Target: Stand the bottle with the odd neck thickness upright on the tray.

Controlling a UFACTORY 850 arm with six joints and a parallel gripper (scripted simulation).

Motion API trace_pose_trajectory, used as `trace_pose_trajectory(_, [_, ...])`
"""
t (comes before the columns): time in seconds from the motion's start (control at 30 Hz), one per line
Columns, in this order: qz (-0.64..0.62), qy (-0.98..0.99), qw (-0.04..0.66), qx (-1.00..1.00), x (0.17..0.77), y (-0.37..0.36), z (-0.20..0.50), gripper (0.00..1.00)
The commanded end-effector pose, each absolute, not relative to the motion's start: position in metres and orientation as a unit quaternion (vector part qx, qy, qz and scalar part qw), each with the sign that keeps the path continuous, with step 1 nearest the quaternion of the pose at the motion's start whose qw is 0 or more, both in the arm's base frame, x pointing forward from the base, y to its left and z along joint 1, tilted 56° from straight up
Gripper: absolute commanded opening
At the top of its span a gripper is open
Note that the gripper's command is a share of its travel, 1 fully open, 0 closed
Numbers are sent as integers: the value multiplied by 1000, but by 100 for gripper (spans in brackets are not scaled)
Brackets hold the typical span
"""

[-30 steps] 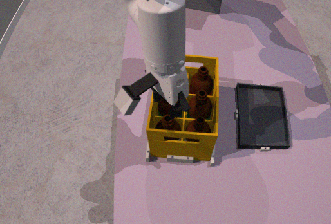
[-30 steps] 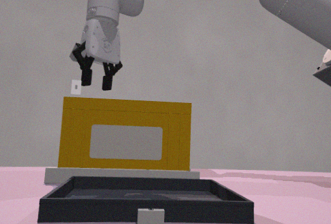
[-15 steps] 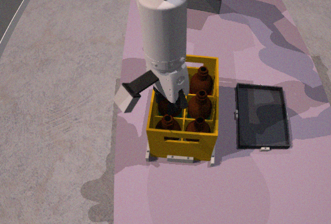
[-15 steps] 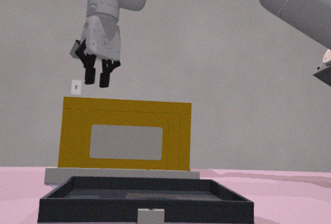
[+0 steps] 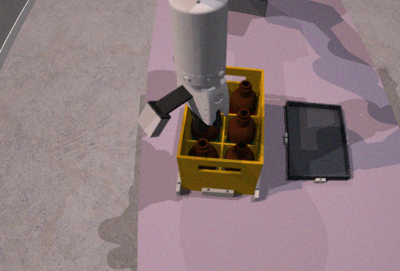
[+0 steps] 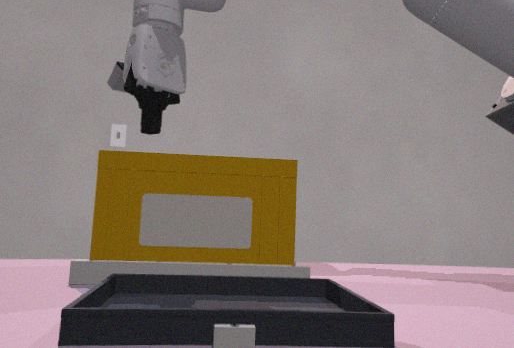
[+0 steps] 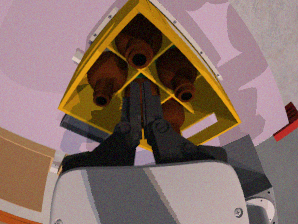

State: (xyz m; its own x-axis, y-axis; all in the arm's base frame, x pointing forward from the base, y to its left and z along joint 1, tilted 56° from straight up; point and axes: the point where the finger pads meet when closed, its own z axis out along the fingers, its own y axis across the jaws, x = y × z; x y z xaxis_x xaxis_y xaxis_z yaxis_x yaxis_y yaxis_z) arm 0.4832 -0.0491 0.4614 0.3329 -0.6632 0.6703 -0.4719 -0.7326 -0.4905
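A yellow crate (image 5: pixel 222 142) holds several brown bottles, all upright in its cells; two of them are the back-right bottle (image 5: pixel 244 96) and the front-left bottle (image 5: pixel 202 149). My gripper (image 6: pixel 151 126) hangs a short way above the crate's left side, with its fingers pressed together and nothing between them. In the wrist view the closed fingers point down at the crate (image 7: pixel 143 79) and its bottle mouths (image 7: pixel 139 55). In the top view the arm hides the bottle in the middle-left cell in part. The dark tray (image 5: pixel 317 140) lies to the right of the crate, with nothing on it.
The crate stands on a pale base plate (image 6: pixel 190 271) on the pink mat. The tray (image 6: pixel 225 307) has a low rim and a small pale tab at its front. A grey and black block (image 5: pixel 165 110) sticks out from the wrist to the left.
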Motion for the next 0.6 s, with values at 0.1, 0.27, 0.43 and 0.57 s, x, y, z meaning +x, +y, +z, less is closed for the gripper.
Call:
trace_pose_trajectory(0.1, [-457, 352, 102, -811, 483, -49, 462, 0])
trace_pose_trajectory(0.27, [-457, 352, 102, -811, 483, -49, 462, 0])
trace_pose_trajectory(0.43, [-457, 352, 102, -811, 483, -49, 462, 0])
trace_pose_trajectory(0.57, [-456, 352, 102, -811, 484, -43, 461, 0])
